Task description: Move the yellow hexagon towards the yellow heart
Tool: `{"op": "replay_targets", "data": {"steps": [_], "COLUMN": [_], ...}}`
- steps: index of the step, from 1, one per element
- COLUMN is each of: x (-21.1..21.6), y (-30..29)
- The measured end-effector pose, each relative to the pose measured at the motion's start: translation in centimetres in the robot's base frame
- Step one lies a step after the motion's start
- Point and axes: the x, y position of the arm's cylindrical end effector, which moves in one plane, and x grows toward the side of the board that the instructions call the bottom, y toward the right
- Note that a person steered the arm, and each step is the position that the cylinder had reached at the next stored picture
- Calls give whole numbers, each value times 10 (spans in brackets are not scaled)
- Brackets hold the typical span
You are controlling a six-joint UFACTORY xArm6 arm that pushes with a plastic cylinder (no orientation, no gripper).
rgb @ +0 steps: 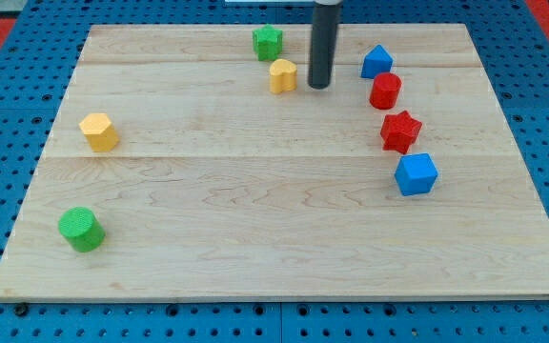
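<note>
Yellow hexagon sits alone on the bench toward the view's left, roughly mid-height, well apart from every other block. It is squat and near-regular, so no long axis can be made out; one flat face is turned toward the view's bottom, and beyond that its heading cannot be told. Yellow heart lies near the view's top, a little left of centre, which way it points not readable at this size. My tip rests on the bench just beside the heart, on the heart's right, with a thin gap showing between them; it is far from the hexagon. The arm carries a plain dark rod and no fingers, so there is no released or clenched state to record. Count by colour: two yellow (hexagon, heart); two green, a star-like green block just above and left of the heart and a green cylinder near the view's lower left; two red, a red cylinder and a red star below it; two blue, a peaked blue block just above the red cylinder and a blue cube below the red star. Eight blocks total. The four red and blue blocks form a loose column on the view's right.
</note>
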Motion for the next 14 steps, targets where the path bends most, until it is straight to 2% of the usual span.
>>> {"op": "replay_targets", "data": {"steps": [1, 2, 3, 4, 5, 6, 7, 8, 9, 10, 11, 13, 14], "x": [2, 28, 108, 144, 155, 133, 106, 115, 100, 75, 70, 52, 43], "y": [-31, -17, -70, -173, -254, -336, -305, -213, -175, -184, -201, -185, -219]}}
